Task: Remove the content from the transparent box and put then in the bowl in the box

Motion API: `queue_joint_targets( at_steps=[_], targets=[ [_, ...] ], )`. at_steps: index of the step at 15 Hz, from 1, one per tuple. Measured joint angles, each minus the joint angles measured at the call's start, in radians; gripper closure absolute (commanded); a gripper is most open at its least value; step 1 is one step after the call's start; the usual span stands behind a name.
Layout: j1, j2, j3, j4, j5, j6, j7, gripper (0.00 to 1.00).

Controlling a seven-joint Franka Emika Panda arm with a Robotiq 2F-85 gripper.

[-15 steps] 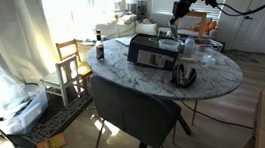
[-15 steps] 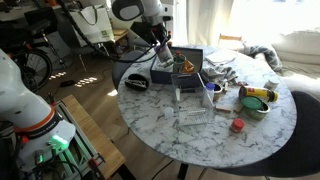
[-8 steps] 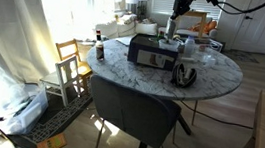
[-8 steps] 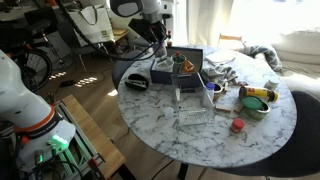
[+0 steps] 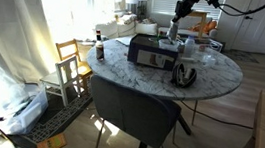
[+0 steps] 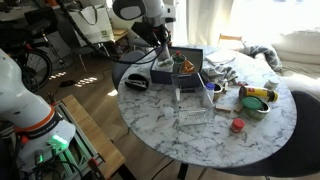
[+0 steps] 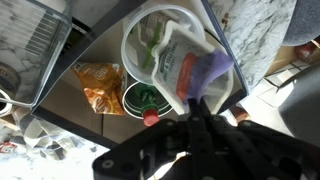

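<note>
Hand (image 7: 197,108) pinches packet (image 7: 192,62) | we see it over bowl (image 7: 128,48) in box (image 7: 95,45), long axis pointing away from fingers | straight drop, we judge.

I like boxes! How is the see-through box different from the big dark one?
The transparent box is clear; the box is dark grey-blue. The transparent box is smaller; the box is wider. The box holds a white bowl; the transparent box does not. Both stand on the table.
</note>
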Motion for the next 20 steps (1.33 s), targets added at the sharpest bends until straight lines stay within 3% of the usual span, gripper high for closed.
queue_joint_targets(
  at_steps=[3, 4, 5, 11, 15, 20],
  targets=[
    [-0.012, 0.022, 0.0, 0.01, 0.0, 0.0, -0.004, 1.0],
    [-0.017, 0.03, 0.0, 0.015, 0.0, -0.001, -0.006, 0.74],
    [-0.023, 0.039, 0.0, 0.02, 0.0, -0.007, -0.009, 0.73],
    [-0.055, 0.038, -0.005, 0.039, -0.039, -0.097, -0.03, 0.29],
    [-0.078, -0.036, -0.042, 0.035, -0.162, -0.198, -0.03, 0.01],
    [-0.136, -0.173, -0.132, -0.004, -0.455, -0.314, -0.026, 0.0]
  ],
)
